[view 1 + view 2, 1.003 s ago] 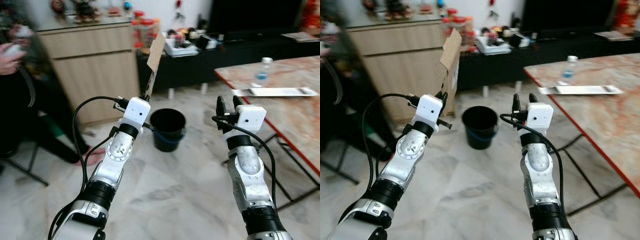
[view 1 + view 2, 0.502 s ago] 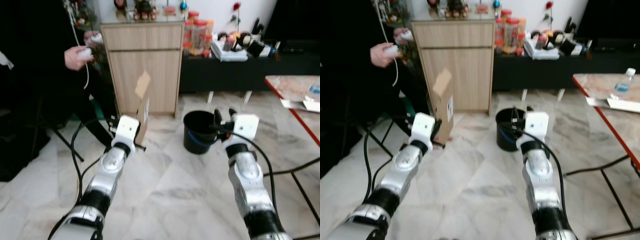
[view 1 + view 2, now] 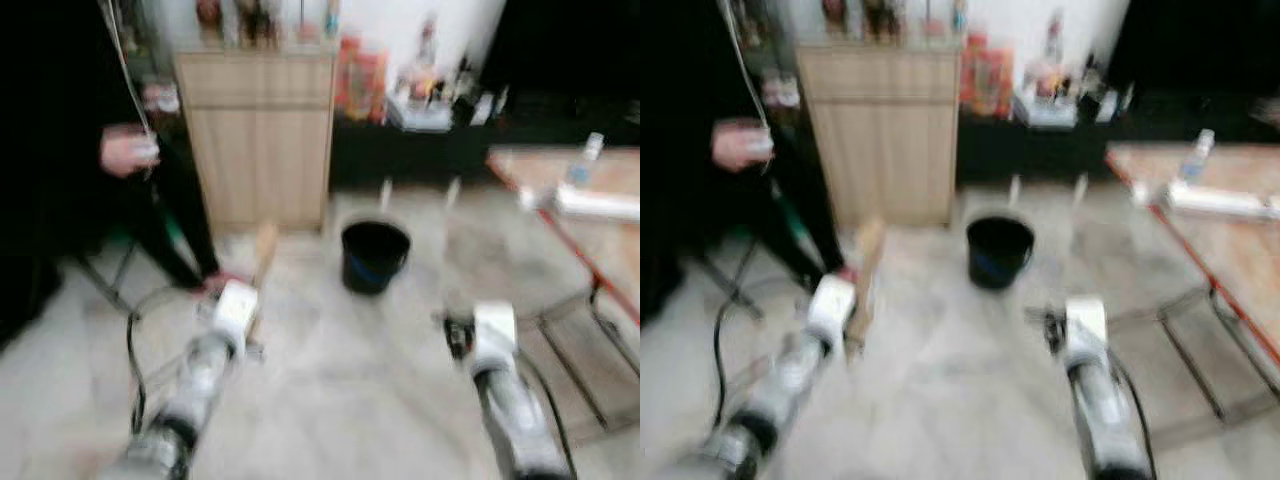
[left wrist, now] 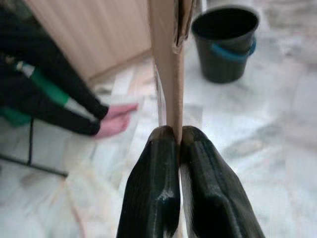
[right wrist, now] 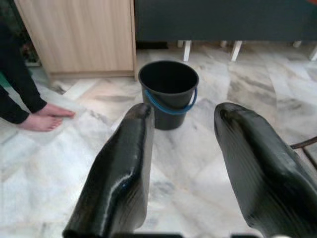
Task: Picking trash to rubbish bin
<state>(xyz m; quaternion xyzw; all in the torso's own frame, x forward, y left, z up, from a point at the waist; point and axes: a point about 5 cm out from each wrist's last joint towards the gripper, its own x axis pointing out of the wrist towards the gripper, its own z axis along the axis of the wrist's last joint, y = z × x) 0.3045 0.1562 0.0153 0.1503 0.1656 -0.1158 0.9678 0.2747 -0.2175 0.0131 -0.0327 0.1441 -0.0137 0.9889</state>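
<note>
The left gripper [image 4: 177,144] clamps a flat cardboard piece [image 4: 168,59] upright, near-left of the black bucket [image 3: 374,256] standing on the marble floor [image 3: 350,370]. The right gripper [image 5: 181,129] hangs empty, fingers spread, facing the bucket.

Left claw [image 4: 179,148] pinched tight; right claw [image 5: 181,119] spread

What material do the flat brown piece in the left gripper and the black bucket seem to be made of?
The flat brown piece, pinched in the left gripper, looks like cardboard: matte tan, thin, with a torn flap edge. The black bucket seems to be plastic: a smooth, slightly glossy wall with a blue handle.
</note>
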